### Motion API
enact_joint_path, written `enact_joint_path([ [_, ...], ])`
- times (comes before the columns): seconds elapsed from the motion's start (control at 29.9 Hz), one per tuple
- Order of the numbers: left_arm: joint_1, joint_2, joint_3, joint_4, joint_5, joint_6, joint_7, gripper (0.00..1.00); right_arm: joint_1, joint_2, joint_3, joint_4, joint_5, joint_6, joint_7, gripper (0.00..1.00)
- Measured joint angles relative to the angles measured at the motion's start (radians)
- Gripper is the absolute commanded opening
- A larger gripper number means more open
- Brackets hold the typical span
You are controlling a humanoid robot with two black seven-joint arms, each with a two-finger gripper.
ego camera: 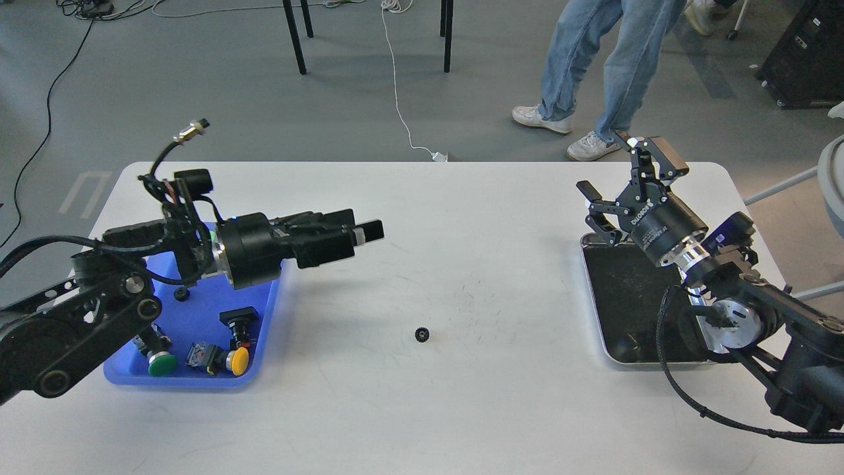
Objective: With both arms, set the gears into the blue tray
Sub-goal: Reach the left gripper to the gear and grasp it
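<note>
A small black toothed gear (422, 334) lies on the smooth white bench (461, 409). Left gripper (372, 231) fingers together; right gripper (616, 173) fingers apart above the metal tray (593, 316).

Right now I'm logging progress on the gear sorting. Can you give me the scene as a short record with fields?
surface: white table
blue tray: at table's left side, holds push-button switches and one small gear
loose gear: alone on the table centre, outside both trays
metal tray: right side, visible black inside shows nothing
left gripper: shut, empty, above the blue tray's right edge
right gripper: open, empty, above the metal tray's far end
</note>
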State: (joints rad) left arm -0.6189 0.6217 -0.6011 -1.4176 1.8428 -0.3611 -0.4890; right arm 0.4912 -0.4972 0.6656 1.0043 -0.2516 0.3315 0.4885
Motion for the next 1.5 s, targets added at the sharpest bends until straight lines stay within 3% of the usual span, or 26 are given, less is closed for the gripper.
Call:
enact_joint_path([
  [0.13,-0.165,-0.031,0.240,0.025,0.260,0.018,0.000,0.96,-0.073,-0.033,0.053,0.036,0.005,0.002,0.000,0.98],
  [0.37,-0.300,-0.166,0.452,0.141,0.338,0.023,0.000,0.89,-0.113,-0.040,0.086,0.046,0.005,-0.002,0.000,0.98],
  [0.74,-0.323,-0.286,0.527,0.292,0.339,0.023,0.000,0.71,-0.120,-0.066,0.089,0.049,0.005,-0.003,0.000,0.98],
  [1.14,-0.323,-0.351,0.554,0.354,0.339,0.024,0.000,0.62,-0.120,-0.069,0.090,0.053,0.004,-0.004,0.000,0.98],
  [1.44,-0.320,-0.362,0.555,0.396,0.339,0.025,0.000,0.19,-0.120,-0.069,0.091,0.054,0.004,-0.003,0.000,0.98],
  [1.5,-0.319,-0.360,0.555,0.398,0.339,0.026,0.000,0.16,-0.119,-0.069,0.090,0.054,0.004,-0.003,0.000,0.98],
])
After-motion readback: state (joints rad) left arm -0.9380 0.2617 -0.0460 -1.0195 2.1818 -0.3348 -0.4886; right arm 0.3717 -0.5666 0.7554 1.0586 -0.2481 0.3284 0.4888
